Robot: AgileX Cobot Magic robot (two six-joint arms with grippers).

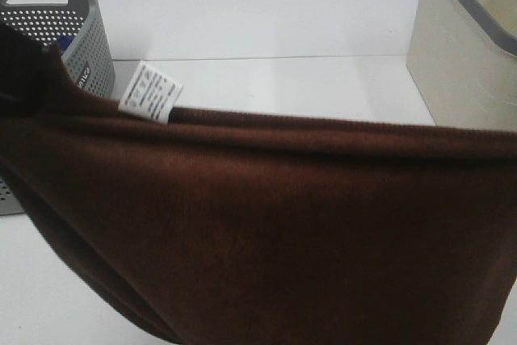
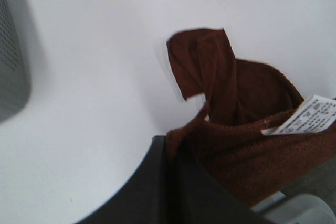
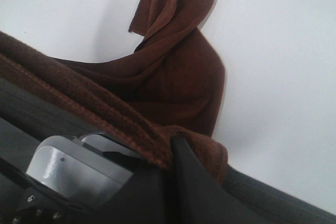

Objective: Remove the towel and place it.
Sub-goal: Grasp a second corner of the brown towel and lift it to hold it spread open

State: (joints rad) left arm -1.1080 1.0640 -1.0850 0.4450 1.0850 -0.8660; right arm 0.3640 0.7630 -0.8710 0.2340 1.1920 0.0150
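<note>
Large dark reddish-brown plush towel (image 1: 283, 224) is off the white tabletop (image 1: 307, 86), stretched wide by its top hem between both arms, likely lifted clear so it can be carried and laid out flat. Left tool (image 2: 172, 153) is pinched tight on one end of the hem near the white care label (image 1: 149, 90). Right tool (image 3: 173, 148) is clamped on the other end, cloth bunched over it. The loose corners droop toward the tabletop in both wrist views; can't tell if they touch it. Only part of the left tool shows in the high view, where the towel fills the lower frame and hides everything in front. The grey perforated plastic basket (image 1: 73, 30) sits at the far left, partly covered by the towel, with something blue inside that is too hidden to name. The beige plastic bin with grey rim (image 1: 468, 46) is cut off at the right edge. The drop spot isn't evident.
</note>
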